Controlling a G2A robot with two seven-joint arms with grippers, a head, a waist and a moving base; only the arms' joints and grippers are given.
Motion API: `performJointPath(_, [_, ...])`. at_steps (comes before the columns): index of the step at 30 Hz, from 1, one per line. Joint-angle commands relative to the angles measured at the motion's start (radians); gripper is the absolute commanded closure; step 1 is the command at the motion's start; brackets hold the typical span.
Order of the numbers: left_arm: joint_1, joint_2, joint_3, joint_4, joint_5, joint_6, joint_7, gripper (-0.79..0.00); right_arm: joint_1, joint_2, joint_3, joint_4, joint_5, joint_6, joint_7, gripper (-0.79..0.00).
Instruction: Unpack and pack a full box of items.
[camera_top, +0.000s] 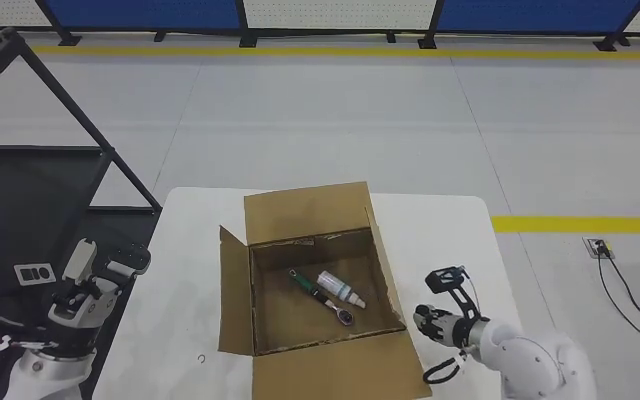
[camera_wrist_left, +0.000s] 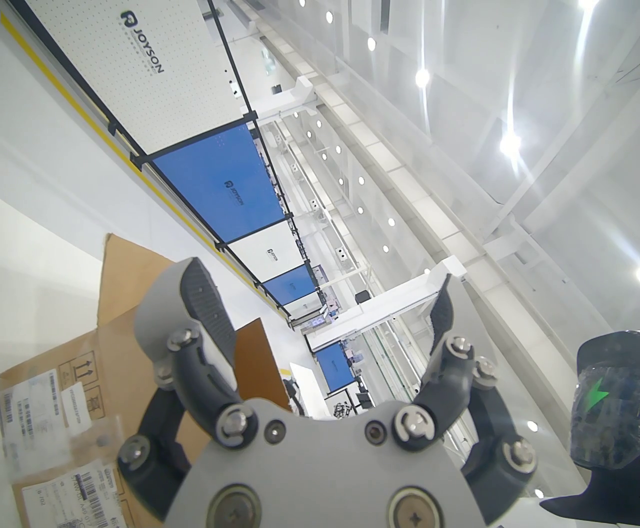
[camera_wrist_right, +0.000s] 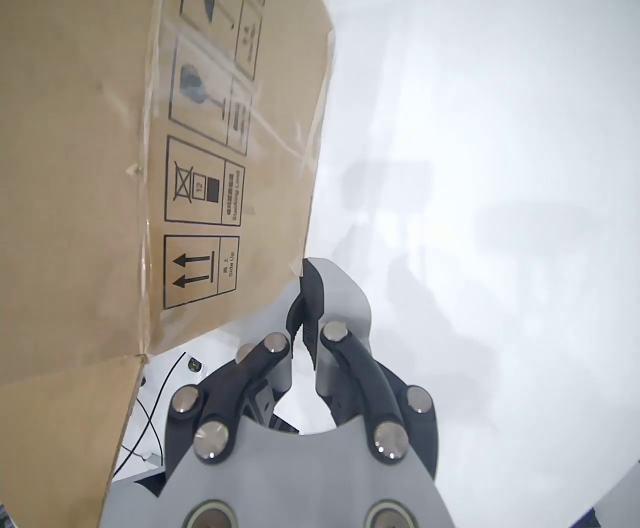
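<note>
Left gripper (camera_wrist_left: 322, 289) gapes wide, right gripper (camera_wrist_right: 304, 292) pinched closed; box (camera_top: 310, 212) holds wrench (camera_top: 318, 296) and bottle (camera_top: 339, 289)

One open cardboard box (camera_top: 262, 300) stands on one white bench (camera_top: 440, 230). Two items lie inside: one green-handled ratchet wrench (camera_top: 318, 297) and, at its 2 o'clock, one small white bottle (camera_top: 338, 289). One tiny ring (camera_top: 201, 358), perhaps a clip, lies at the box's 8 o'clock. There are two tools, the left tool (camera_wrist_left: 320, 305) and the right tool (camera_wrist_right: 306, 300).

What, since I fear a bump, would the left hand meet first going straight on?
Nothing, it seems: the open left hand points past the box into open space, though depth is unclear.
</note>
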Motion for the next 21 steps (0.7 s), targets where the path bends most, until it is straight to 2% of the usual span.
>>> performJointPath(1, [0.0,0.0,0.0,0.0,0.0,0.0,0.0,-0.785,0.003,0.004,-0.02,0.02,0.02,-0.034,-0.016,0.0])
performJointPath(10, [0.0,0.0,0.0,0.0,0.0,0.0,0.0,-0.785,0.044,0.018,-0.127,0.059,0.058,-0.101,-0.051,0.0])
performJointPath(17, [0.0,0.0,0.0,0.0,0.0,0.0,0.0,-0.785,0.121,0.02,-0.246,0.093,0.009,-0.051,-0.078,0.0])
performJointPath(21, [0.0,0.0,0.0,0.0,0.0,0.0,0.0,-0.785,0.119,0.025,-0.258,0.037,-0.019,-0.008,-0.115,0.0])
